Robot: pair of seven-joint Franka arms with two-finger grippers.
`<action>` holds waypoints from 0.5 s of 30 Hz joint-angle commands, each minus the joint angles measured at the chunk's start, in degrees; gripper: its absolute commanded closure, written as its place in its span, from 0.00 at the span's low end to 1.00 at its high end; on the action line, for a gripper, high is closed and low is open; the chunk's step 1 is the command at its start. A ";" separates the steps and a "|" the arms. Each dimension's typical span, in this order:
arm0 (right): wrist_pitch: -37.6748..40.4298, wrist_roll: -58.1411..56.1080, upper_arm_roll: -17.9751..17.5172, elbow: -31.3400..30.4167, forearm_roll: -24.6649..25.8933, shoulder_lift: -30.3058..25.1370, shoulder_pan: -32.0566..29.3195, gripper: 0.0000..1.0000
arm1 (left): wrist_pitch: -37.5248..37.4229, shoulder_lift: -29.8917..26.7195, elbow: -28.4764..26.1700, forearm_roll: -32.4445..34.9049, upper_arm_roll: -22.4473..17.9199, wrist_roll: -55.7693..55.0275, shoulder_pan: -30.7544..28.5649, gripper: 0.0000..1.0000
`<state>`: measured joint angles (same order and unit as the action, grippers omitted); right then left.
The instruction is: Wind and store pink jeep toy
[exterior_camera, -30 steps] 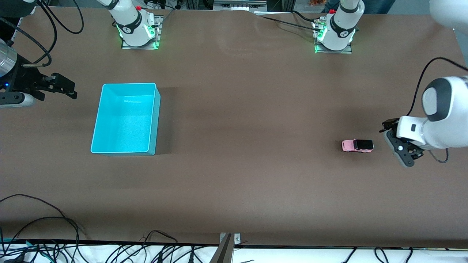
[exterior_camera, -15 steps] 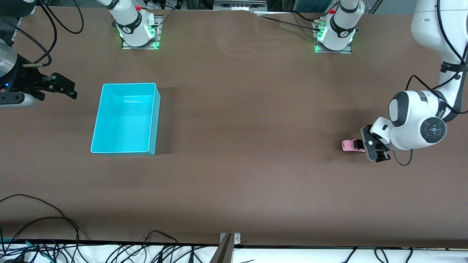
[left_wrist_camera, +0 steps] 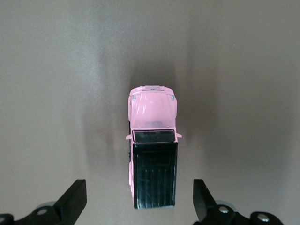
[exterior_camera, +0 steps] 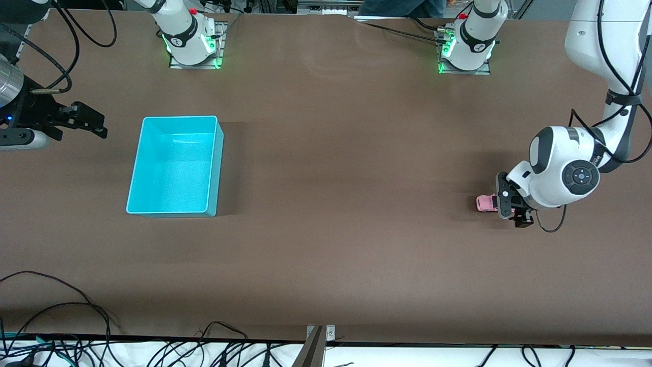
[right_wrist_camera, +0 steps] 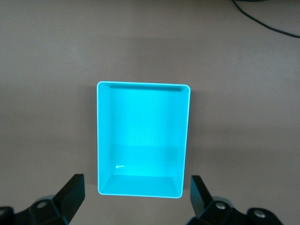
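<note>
1. Brown matte table (exterior_camera: 326,229) carries the small pink jeep toy with black roof (exterior_camera: 486,203) near the left arm's end.
2. Likely light, rigid, free-rolling; grip the flat sides across its body.
3. Left end effector (exterior_camera: 507,204) hangs over it, fingers spread.
4. Right end effector (exterior_camera: 81,121) waits spread beside the turquoise plastic bin (exterior_camera: 214,153); nothing lies between jeep and bin.

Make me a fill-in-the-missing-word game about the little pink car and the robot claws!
1. The pink jeep toy has a roof coloured ____.
2. The left claw is over the jeep with its fingers ____.
3. The turquoise bin has ____ inside it.
4. The right claw waits at the right arm's end of the table, beside the ____.

Missing words: black; open; nothing; bin
</note>
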<state>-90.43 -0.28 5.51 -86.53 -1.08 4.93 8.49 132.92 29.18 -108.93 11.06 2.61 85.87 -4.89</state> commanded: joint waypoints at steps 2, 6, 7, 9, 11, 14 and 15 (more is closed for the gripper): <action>1.31 -0.51 0.03 1.19 0.90 0.08 0.03 0.00 | 4.54 -0.01 -3.39 1.42 -0.06 1.23 -0.48 0.00; 1.31 -0.51 0.03 1.19 0.90 0.08 -0.14 0.00 | 5.16 0.35 -3.39 1.42 0.03 1.23 -0.30 0.00; 1.31 -0.51 0.03 1.19 0.90 0.08 0.03 0.00 | 5.33 0.43 -3.39 1.42 -0.06 1.23 -0.30 0.02; 1.31 -0.51 0.03 1.19 0.90 0.08 0.03 0.00 | 5.34 0.43 -3.48 1.42 -0.06 1.23 -0.30 0.10; 1.31 -0.51 0.03 1.19 0.90 0.08 0.03 0.00 | 5.34 0.61 -3.57 1.42 -0.06 1.23 -0.21 0.17; 1.31 -0.51 0.03 1.19 0.90 0.08 -0.14 0.00 | 5.34 1.31 -3.48 1.51 -0.06 1.23 -0.03 0.38; 1.31 -0.51 0.03 1.19 0.90 0.08 0.03 0.00 | 5.34 1.40 -3.48 1.51 -0.06 1.23 -0.12 0.46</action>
<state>-90.43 -0.28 5.53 -86.53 -1.08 4.93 8.48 137.35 29.99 -112.10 11.07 2.53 86.25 -4.96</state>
